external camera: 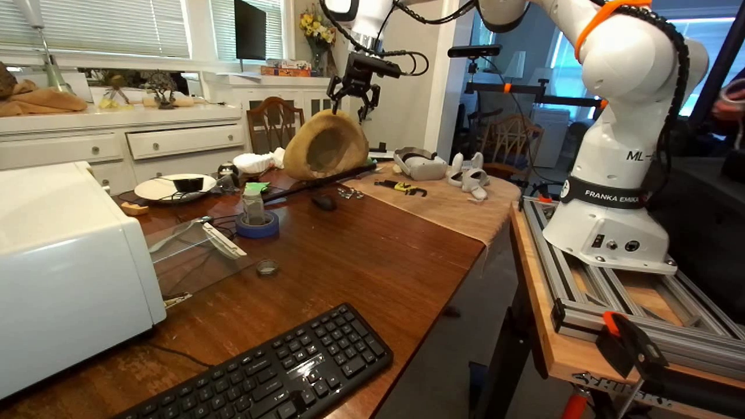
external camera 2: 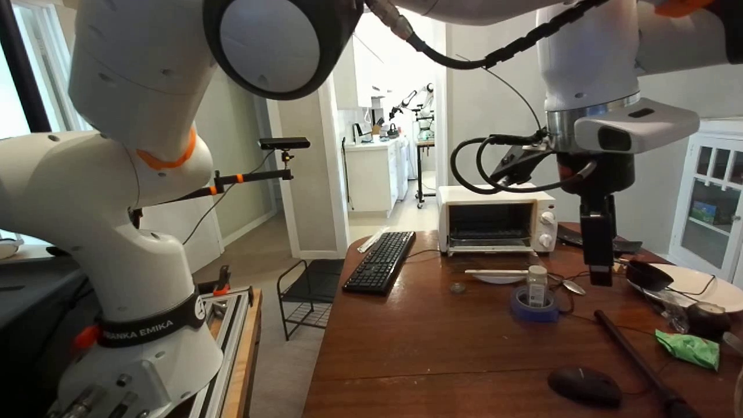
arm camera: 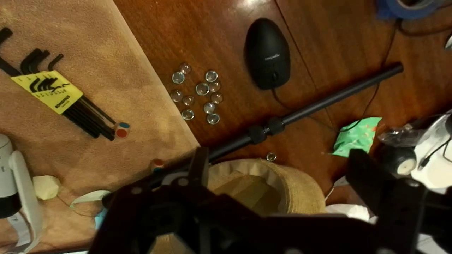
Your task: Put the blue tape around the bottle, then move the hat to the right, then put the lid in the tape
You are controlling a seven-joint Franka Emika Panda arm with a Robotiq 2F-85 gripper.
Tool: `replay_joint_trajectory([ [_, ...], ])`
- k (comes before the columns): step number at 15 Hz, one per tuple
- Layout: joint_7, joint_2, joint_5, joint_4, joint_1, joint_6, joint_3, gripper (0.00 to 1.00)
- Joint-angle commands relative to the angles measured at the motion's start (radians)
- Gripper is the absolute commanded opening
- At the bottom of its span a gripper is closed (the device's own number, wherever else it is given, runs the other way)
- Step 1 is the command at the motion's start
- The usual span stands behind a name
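The tan straw hat (external camera: 329,148) rests tipped up on the table, its hollow turned sideways. Directly above it my gripper (external camera: 348,113) points down with jaws wide apart. In the wrist view the hat (arm camera: 303,188) shows between and below the fingers; whether a fingertip touches it I cannot tell. Nothing is visibly held. The blue tape (external camera: 257,231) lies flat around the base of the upright clear bottle (external camera: 253,206), and both exterior views agree on this. Nearer the oven, a small round lid (external camera: 268,267) sits alone on the wood. Part of the tape (arm camera: 413,10) enters the wrist view's corner.
A black pole (arm camera: 325,100) lies right beside the hat. Around it are a mouse (arm camera: 267,53), several glass beads (arm camera: 202,89), a green packet (arm camera: 358,135) and hex keys (arm camera: 58,91). A white headset (external camera: 420,164), plate (external camera: 157,189), toaster oven (external camera: 64,267) and keyboard (external camera: 279,372) stand farther off.
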Motion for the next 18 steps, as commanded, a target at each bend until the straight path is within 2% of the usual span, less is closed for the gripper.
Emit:
replay_joint_trajectory([
  [1, -0.005, -0.003, -0.001, -0.010, 0.000, -0.004, 0.004, 1.00],
  [5, -0.019, -0.003, -0.002, -0.012, -0.003, -0.004, 0.010, 1.00],
  [6, -0.039, -0.015, -0.002, -0.054, -0.001, -0.004, -0.010, 1.00],
  [7, -0.108, 0.004, -0.002, -0.086, -0.014, -0.005, 0.038, 1.00],
  [8, -0.116, -0.002, -0.002, -0.134, 0.004, -0.028, 0.027, 1.00],
  [15, -0.153, -0.017, -0.002, -0.520, 0.064, -0.209, 0.093, 1.00],
  [18, -0.187, -0.016, -0.003, -0.647, 0.128, -0.293, 0.092, 1.00],
])
